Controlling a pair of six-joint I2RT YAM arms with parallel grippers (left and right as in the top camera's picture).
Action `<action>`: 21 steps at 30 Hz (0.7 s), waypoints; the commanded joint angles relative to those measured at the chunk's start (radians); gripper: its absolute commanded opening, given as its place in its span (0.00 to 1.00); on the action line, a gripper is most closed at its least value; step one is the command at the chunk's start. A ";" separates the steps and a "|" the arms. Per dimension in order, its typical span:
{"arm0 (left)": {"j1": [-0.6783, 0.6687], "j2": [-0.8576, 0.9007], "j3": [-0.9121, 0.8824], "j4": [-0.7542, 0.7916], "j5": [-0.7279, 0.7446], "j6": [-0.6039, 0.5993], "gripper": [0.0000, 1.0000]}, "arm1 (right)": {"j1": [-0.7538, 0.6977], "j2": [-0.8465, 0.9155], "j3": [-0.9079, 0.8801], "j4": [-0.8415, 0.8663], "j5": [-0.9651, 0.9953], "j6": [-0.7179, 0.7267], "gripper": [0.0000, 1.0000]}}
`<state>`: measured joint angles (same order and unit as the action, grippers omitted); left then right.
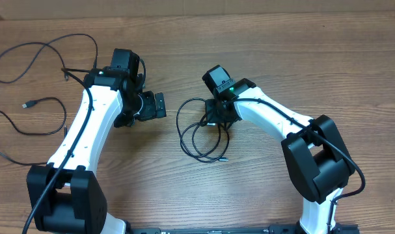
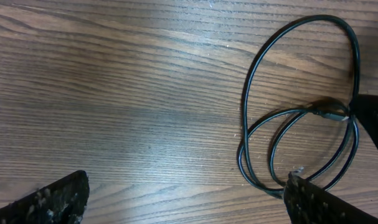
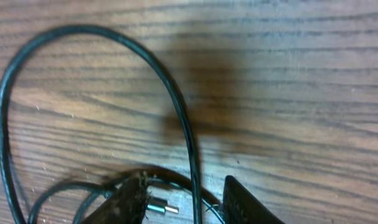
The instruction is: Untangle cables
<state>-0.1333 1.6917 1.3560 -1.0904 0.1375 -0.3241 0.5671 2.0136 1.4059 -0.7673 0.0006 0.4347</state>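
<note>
A coiled black cable (image 1: 196,133) lies in loops at the table's middle, with a small plug end at its lower right. My right gripper (image 1: 217,119) is low over the coil's upper right. In the right wrist view its fingers (image 3: 185,202) stand apart, with one cable strand (image 3: 190,143) running between them and a silver-tipped plug (image 3: 161,208) beside the left finger. My left gripper (image 1: 159,104) is open and empty just left of the coil. In the left wrist view its fingers (image 2: 189,199) are spread wide, and the coil (image 2: 257,93) lies to the right.
Two more thin black cables lie at the far left: a long loop (image 1: 38,47) at the back and a curved one (image 1: 51,101) with a small plug (image 1: 26,104). The right gripper's tip (image 2: 372,118) shows at the left wrist view's right edge.
</note>
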 commanded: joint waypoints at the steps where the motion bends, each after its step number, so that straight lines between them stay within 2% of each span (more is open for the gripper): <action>1: -0.005 0.005 -0.002 0.002 -0.006 -0.018 1.00 | -0.002 0.010 -0.005 0.021 0.018 0.048 0.35; 14: -0.005 0.005 -0.002 0.002 -0.006 -0.017 1.00 | -0.002 0.010 -0.062 0.037 0.054 0.048 0.34; 21: -0.005 0.005 -0.002 0.002 -0.006 -0.017 1.00 | -0.002 0.011 -0.068 0.041 0.055 0.048 0.27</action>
<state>-0.1333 1.6917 1.3560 -1.0893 0.1371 -0.3241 0.5674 2.0190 1.3453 -0.7330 0.0410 0.4751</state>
